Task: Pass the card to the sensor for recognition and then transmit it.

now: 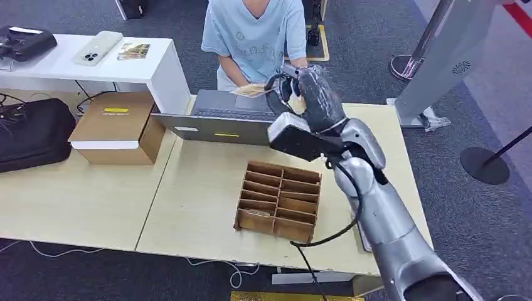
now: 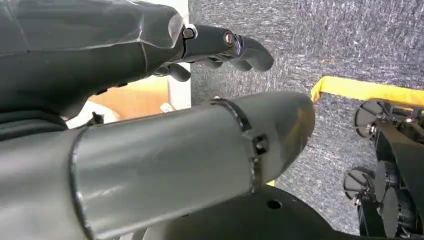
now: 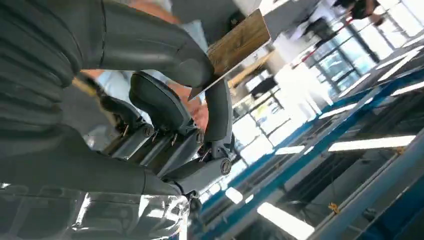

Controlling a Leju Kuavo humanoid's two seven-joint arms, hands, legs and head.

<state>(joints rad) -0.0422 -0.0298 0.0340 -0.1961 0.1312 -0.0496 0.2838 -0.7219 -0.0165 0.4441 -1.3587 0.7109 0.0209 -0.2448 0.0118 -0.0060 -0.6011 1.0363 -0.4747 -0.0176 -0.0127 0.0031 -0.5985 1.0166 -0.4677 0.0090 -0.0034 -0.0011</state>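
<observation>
Card (image 3: 239,44) sits pinched in the raised right hand (image 1: 305,94) above the laptop (image 1: 221,122), near the seated person (image 1: 254,37), so pickup looks done, while recognition at the sensor and handover seemingly remain.

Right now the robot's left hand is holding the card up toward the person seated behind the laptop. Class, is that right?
Not quite: the right hand holds the card, pinched between thumb and finger, as the right wrist view shows. It is raised toward the person behind the laptop.
</observation>
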